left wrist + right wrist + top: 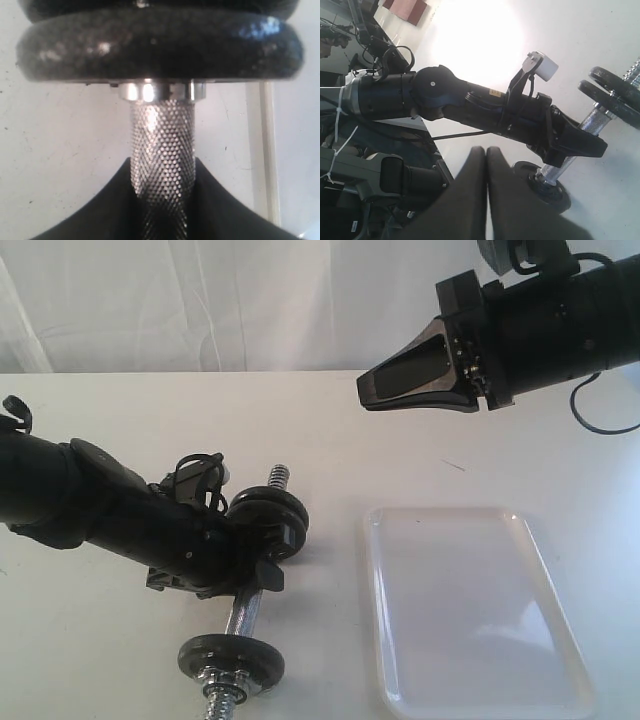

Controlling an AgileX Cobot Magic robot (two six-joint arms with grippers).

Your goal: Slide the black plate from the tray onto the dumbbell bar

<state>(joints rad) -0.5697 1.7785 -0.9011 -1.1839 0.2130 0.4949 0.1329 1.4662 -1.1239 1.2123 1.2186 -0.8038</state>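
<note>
The small matte black weight plate [258, 508] sat on the far end of the chrome knurled dumbbell bar [243, 612], not in the glossy white rectangular tray [470, 600]. The jaws of the left gripper [265, 558] clamped the bar's middle just beside the plate. The right gripper [366, 392] hung well apart above the tray, jaws together.

I hold my left gripper [262, 568] clamped on the dumbbell bar [243, 615] by the table's near edge, arm low. My right gripper [368, 390] hangs high toward the far edge, fingers pressed together.
</note>
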